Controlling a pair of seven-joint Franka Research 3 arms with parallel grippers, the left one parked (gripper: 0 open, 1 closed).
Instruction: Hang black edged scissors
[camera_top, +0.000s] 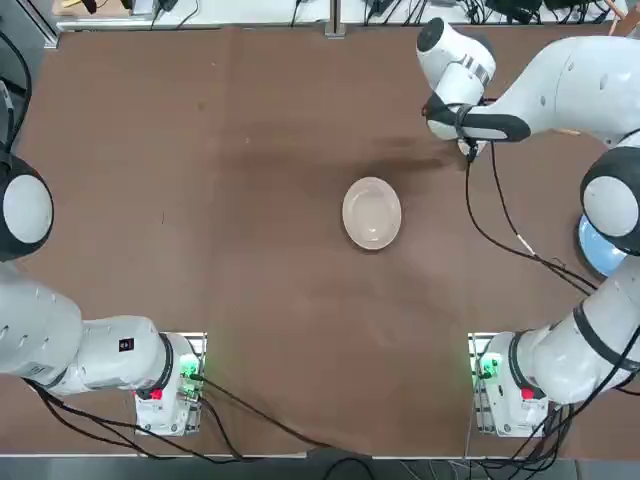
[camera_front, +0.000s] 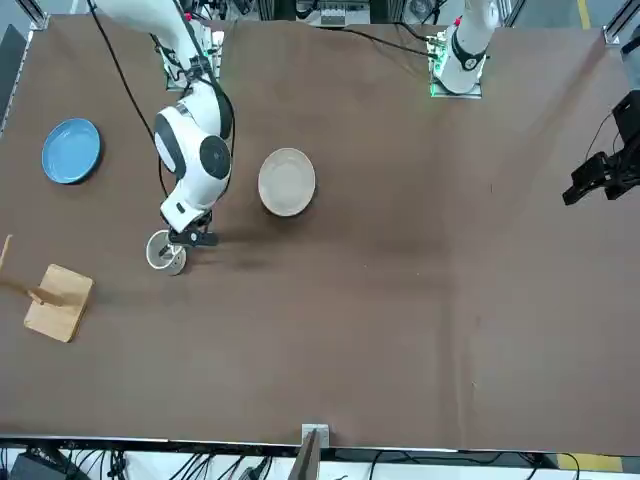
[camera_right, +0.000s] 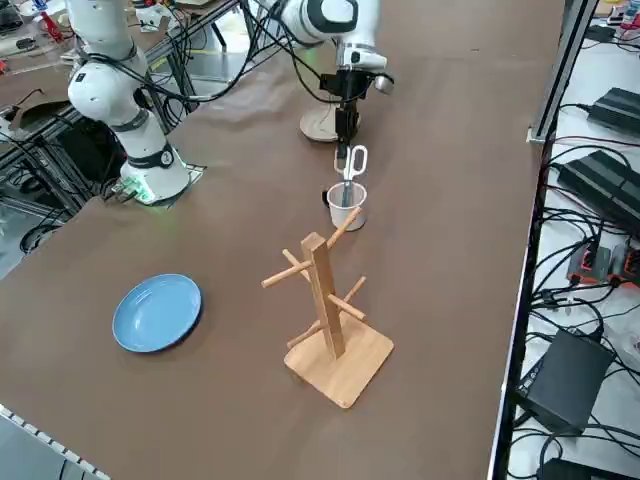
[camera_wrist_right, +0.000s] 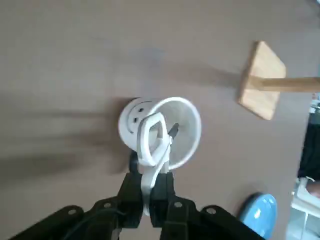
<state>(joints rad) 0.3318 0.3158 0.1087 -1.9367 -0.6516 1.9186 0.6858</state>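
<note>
At the table's far right, the right gripper (camera_wrist_right: 147, 186) pinches a handle of the scissors (camera_wrist_right: 144, 142), blades inside the white mug; lift straight up until the tips clear its rim, then approach the wooden rack (camera_right: 324, 300) slowly, loop facing a peg.

Soft shadows, even light.

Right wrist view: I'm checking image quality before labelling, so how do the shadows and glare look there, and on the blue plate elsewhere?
Right wrist view: soft shadows beside the mug, a small bright glint on the blue plate; right side view: a dark shadow along the plate's edge, no strong glint.
</note>
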